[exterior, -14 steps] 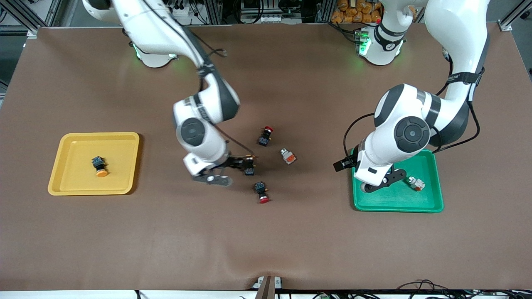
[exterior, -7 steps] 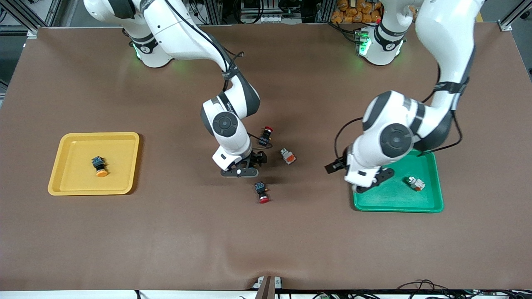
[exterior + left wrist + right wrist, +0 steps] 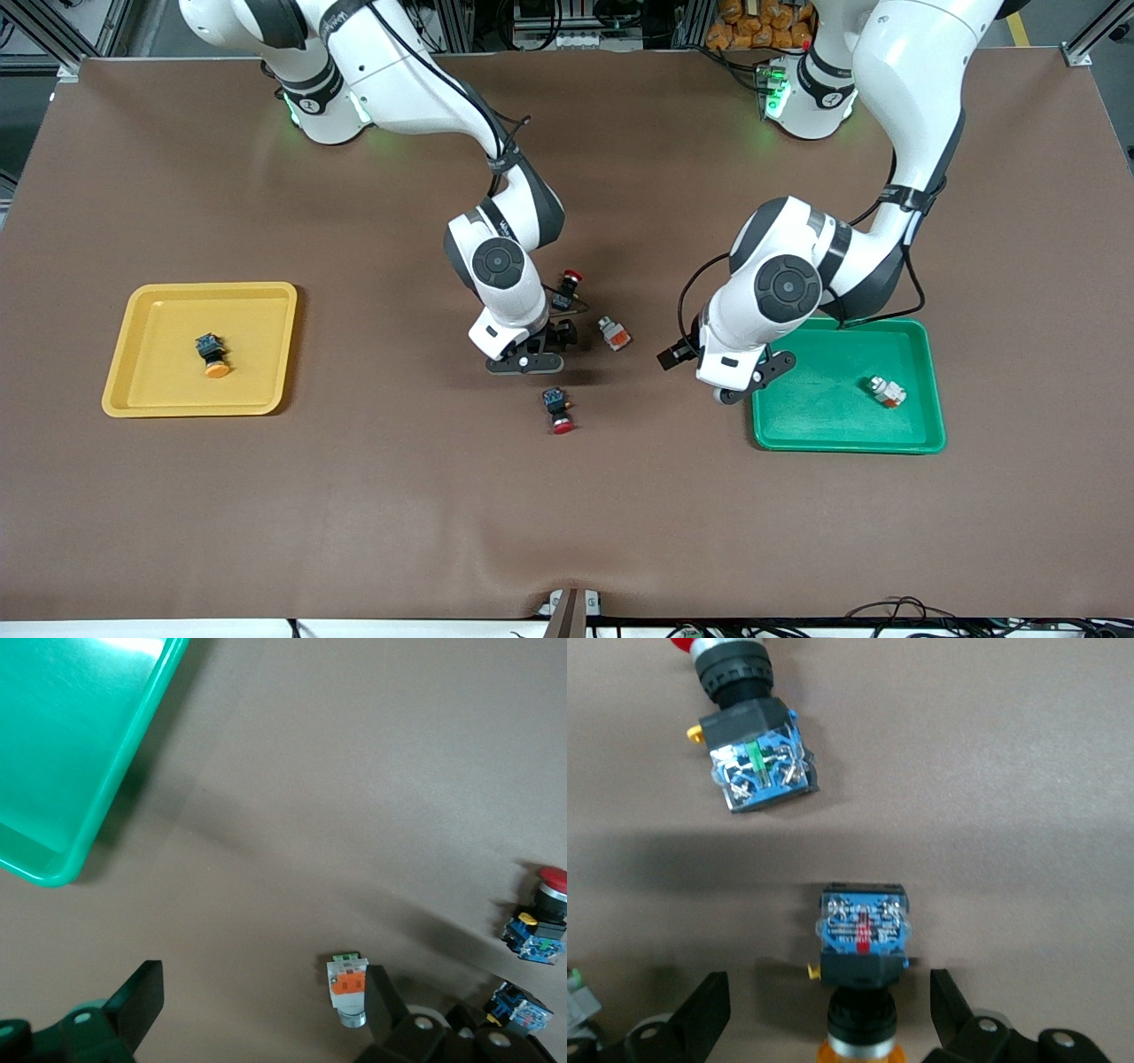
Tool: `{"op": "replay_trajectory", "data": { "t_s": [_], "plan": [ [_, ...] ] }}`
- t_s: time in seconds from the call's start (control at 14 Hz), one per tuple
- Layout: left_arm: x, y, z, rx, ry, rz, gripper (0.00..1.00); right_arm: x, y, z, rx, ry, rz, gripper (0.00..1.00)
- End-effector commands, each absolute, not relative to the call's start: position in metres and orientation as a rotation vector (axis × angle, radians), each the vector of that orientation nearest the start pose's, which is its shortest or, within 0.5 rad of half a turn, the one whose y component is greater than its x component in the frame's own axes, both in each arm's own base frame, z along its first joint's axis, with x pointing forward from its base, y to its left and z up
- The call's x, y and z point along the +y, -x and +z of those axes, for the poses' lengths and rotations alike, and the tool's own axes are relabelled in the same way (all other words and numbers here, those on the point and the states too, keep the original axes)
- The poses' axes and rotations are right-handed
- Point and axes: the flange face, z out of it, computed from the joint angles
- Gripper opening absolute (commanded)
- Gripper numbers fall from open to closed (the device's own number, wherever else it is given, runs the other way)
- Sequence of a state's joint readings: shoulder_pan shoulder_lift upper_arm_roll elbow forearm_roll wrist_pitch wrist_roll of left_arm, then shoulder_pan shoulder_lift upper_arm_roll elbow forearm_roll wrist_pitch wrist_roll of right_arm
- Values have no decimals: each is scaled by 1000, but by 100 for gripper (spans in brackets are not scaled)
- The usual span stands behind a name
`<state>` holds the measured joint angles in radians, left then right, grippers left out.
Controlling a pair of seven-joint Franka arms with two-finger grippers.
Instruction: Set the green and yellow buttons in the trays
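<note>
A yellow-capped button (image 3: 862,939) lies on the table between my right gripper's (image 3: 828,1014) open fingers, untouched; that gripper (image 3: 551,341) hides it in the front view. A whitish button (image 3: 613,333) lies beside it, toward the left arm's end. My left gripper (image 3: 740,377) is open and empty over the table, between that whitish button (image 3: 347,983) and the green tray (image 3: 846,425). The green tray holds a second whitish button (image 3: 886,391). The yellow tray (image 3: 151,310) holds a second yellow-capped button (image 3: 213,354).
Two red-capped black buttons lie near my right gripper: one (image 3: 567,291) farther from the front camera, one (image 3: 558,410) nearer. The nearer one also shows in the right wrist view (image 3: 749,744) and the left wrist view (image 3: 536,926).
My right gripper moved toward the left arm's end and now straddles the yellow-capped button. My left gripper moved off the green tray toward the table's middle.
</note>
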<state>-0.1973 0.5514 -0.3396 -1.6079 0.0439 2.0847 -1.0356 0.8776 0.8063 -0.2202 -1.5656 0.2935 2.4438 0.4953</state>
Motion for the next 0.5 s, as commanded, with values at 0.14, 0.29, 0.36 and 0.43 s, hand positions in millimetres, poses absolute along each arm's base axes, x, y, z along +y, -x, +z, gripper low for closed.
{"op": "replay_trajectory", "data": {
  "t_s": [0.14, 0.29, 0.36, 0.43],
  "plan": [
    [-323, -596, 326, -858, 3112, 146, 100, 453, -549, 184, -46, 3055, -119, 2],
    [-332, -595, 327, -847, 3129, 127, 100, 448, -554, 188, -35, 3057, -123, 0],
    [-334, -598, 332, -846, 3141, 114, 100, 443, -557, 192, -24, 3057, -119, 0],
    [-337, -599, 337, -841, 3151, 98, 100, 439, -561, 206, -12, 3047, -127, 0]
  ]
}}
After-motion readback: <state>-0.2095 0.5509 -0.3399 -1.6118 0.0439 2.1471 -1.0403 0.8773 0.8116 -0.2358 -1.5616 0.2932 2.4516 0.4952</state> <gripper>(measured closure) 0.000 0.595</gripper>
